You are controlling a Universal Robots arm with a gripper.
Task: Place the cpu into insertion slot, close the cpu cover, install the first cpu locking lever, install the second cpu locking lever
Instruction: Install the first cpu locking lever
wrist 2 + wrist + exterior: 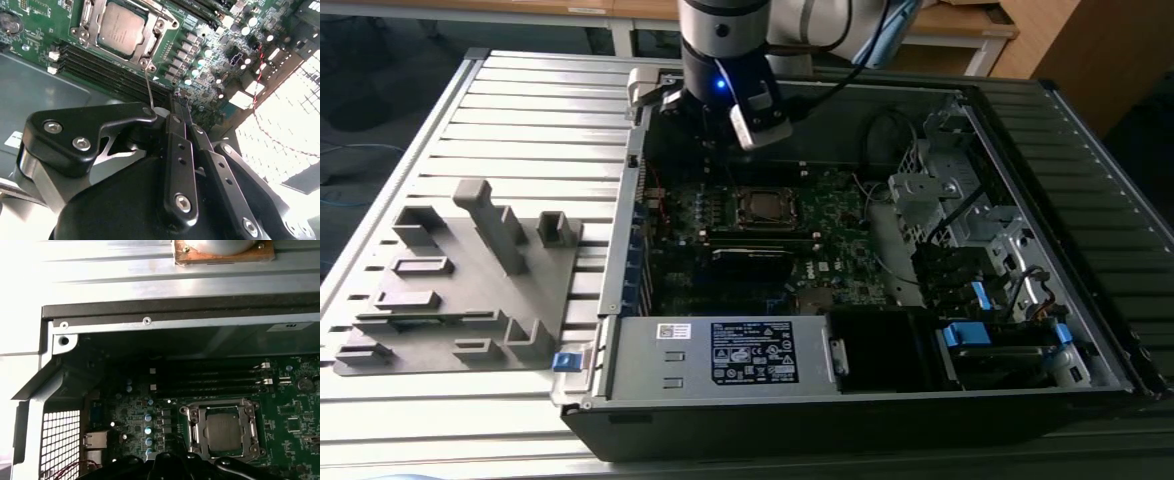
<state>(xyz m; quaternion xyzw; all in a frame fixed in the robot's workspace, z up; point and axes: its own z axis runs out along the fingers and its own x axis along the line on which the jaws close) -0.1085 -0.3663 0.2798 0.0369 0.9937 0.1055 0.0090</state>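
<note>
1. Ribbed grey metal table [507,110] under everything, and on it an open computer case [1014,130] with its green motherboard [841,215] exposed
2. Right in the middle of that board sits the cpu [224,432], flat in its socket, dull silver top facing up
3. Around it the cpu cover [196,432] is down, its shiny frame bordering the chip on every side
4. In the second wrist view a thin wire lever [148,85] stands up from one corner of the socket and rises towards the black body of the claw
5. And the gripper [179,102] hangs above the board, off to the side of the socket, fingers drawn together into a narrow tip; whether they pinch the lever, I cannot tell
6. Long black memory slots [110,75] run just beside the socket
7. Further out, a power supply box [747,352] with a white label fills the case's near edge in the exterior view, and a grey moulded fixture [454,280] lies on the table at the exterior view's left, apart from the case
</note>
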